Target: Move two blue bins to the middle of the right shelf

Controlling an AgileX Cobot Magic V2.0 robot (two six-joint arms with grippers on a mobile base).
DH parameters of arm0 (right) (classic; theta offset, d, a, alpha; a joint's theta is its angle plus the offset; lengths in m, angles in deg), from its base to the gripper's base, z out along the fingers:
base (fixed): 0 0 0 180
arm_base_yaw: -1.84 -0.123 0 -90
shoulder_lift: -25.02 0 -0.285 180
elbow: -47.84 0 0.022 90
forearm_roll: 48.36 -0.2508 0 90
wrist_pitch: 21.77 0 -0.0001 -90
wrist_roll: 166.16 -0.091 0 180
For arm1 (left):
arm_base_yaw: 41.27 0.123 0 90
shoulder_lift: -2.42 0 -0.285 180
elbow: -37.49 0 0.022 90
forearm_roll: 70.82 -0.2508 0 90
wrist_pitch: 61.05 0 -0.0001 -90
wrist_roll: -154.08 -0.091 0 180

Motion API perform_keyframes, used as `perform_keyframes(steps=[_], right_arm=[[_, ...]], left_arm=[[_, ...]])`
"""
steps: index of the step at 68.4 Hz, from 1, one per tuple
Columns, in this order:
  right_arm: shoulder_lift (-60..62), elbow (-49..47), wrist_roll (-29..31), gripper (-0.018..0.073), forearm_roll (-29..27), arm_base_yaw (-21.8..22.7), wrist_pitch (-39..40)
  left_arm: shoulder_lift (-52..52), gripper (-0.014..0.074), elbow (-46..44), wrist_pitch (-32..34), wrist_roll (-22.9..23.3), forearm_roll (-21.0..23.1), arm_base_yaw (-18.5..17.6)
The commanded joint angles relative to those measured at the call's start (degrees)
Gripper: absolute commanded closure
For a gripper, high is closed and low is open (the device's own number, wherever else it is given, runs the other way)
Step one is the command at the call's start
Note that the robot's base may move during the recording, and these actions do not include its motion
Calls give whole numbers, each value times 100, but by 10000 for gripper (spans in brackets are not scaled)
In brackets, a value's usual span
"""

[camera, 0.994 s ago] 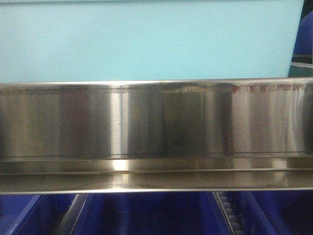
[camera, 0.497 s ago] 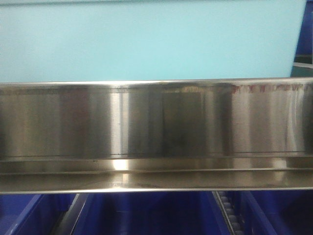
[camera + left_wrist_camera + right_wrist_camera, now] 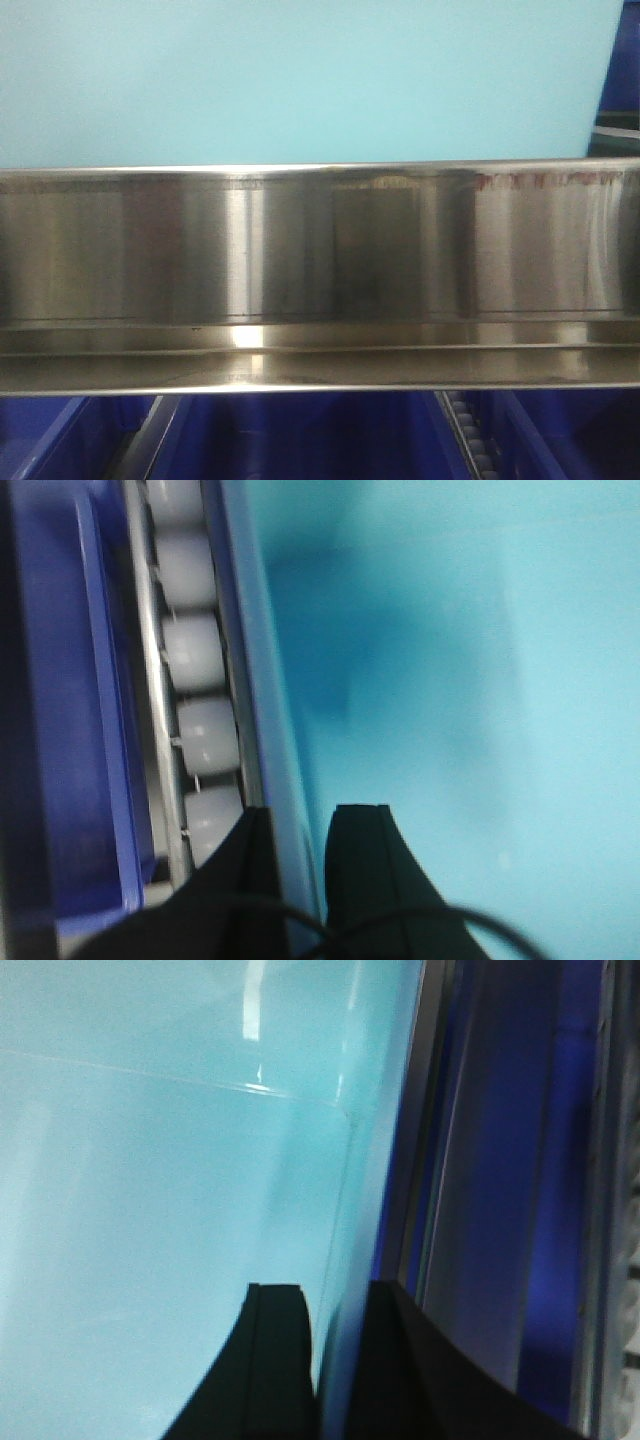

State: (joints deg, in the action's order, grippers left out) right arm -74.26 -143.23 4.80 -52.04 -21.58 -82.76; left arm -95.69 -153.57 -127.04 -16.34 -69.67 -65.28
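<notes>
Left gripper (image 3: 303, 880) and right gripper (image 3: 335, 1360) each pinched a wall of the pale aqua smooth-walled plastic bin (image 3: 300, 80). It showed just above the shiny brushed-steel shelf rail (image 3: 320, 250), with dark royal-blue bins (image 3: 300, 440) below.

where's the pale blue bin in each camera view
Front: pale blue bin fills the top, above the steel rail.
Left wrist: right side, wall inside the left gripper.
Right wrist: left side, wall inside the right gripper.
Shared landmark: dark blue bins beside or below it.
</notes>
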Motion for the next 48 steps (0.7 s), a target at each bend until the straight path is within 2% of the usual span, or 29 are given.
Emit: perform_keyframes(steps=[1,10,33,48], right_arm=[[313,-34,100,713,245,38,250],[575,-185,100,713,276,38,398],[718,-1445,100,713,368,38,174],[718,-1728,100,713,368,38,148]], left_arm=[[327,707,-325,35,-52,124,13],[489,707,-697,35,-52,240,13],[668,707,-1575,46,-52,390,13],[668,707,-1737,57,-52,390,13]])
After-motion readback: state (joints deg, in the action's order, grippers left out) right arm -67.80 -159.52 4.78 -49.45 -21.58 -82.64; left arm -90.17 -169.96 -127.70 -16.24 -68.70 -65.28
